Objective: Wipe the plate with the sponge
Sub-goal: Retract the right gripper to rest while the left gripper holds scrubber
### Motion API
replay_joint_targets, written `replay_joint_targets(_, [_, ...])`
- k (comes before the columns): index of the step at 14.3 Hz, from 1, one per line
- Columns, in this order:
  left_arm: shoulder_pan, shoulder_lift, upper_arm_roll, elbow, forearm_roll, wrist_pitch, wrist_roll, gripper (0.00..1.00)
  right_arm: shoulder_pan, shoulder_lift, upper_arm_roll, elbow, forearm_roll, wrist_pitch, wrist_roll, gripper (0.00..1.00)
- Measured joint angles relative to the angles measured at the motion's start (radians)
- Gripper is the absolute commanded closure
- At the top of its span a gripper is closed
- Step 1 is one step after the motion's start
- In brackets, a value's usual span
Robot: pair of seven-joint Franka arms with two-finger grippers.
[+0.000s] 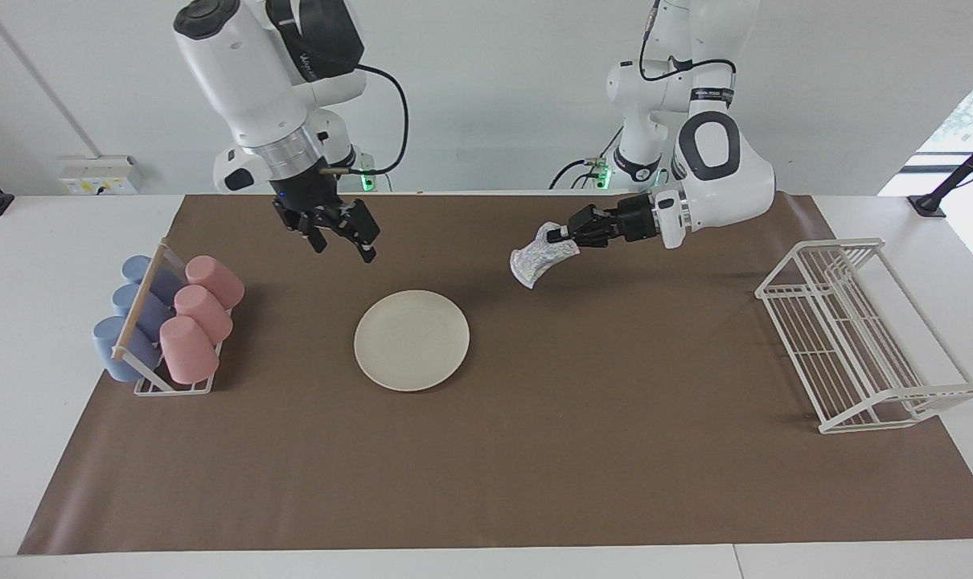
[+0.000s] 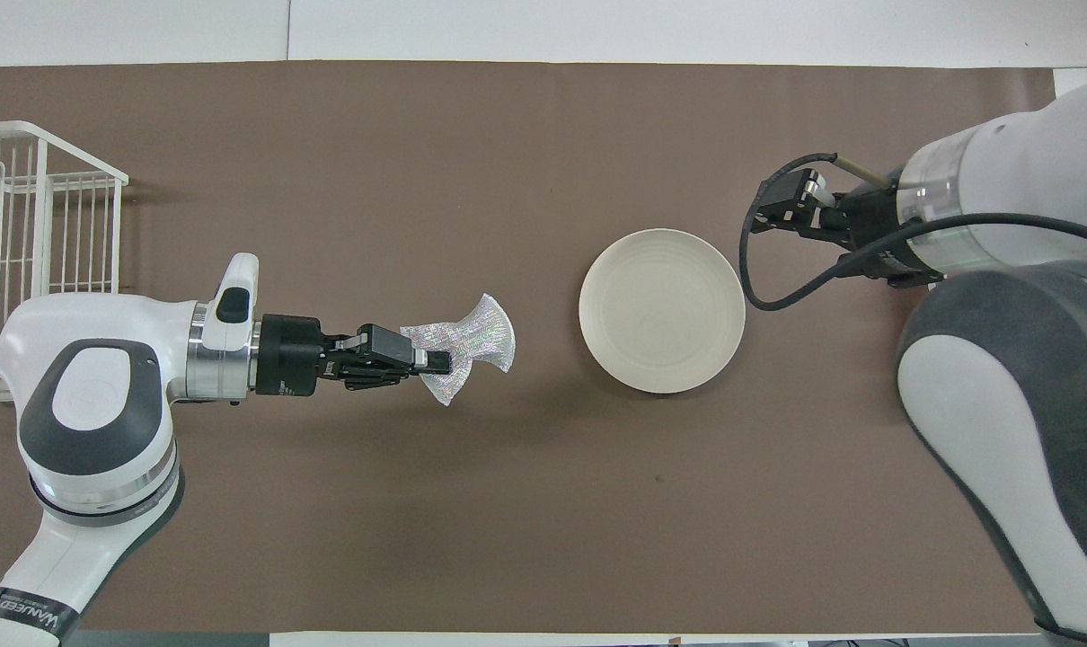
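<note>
Supervisor: Sponge first. Where did you have it, and in what grip?

Operator: I read the clock from the overhead view, with twelve pointing away from the robots. The left gripper was clamped tight on the sponge, up in the air over bare mat. I had the pad pinched at one narrow end. It fanned out past the fingertips with its long axis running nine to three, and in the facing view its free end drooped a little.

Supervisor: And the plate from there?

Operator: The plate lay flat on the mat at about three o'clock from the sponge, a touch toward two. There was a clear strip of mat between them and nothing touched. The sponge's free end already pointed at the plate, but I judged the coming move to be a draw back, away from the plate.

Supervisor: Which arm was closer to it?

Operator: The right gripper hung just off the plate's rim at roughly two o'clock from its centre. Its fingers were spread wide and held nothing. It was over the mat between the plate and the cup rack. It was the nearer of the two, but it was empty, so I took the wipe to be the left arm's job.
</note>
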Motion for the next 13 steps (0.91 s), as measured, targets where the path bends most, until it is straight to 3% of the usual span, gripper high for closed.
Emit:
replay_joint_targets(7, [0.004,0.0,-0.007,0.014,0.249,0.059,-0.143,1.0,-0.158,-0.005,-0.001,-0.005,-0.005,-0.182,-0.391,0.0])
replay_joint_targets(13, [0.001,0.003,-0.017,0.091,0.54,0.065,-0.335,1.0,-0.182,-0.005,0.006,0.012,-0.096,-0.175,-0.521,0.0])
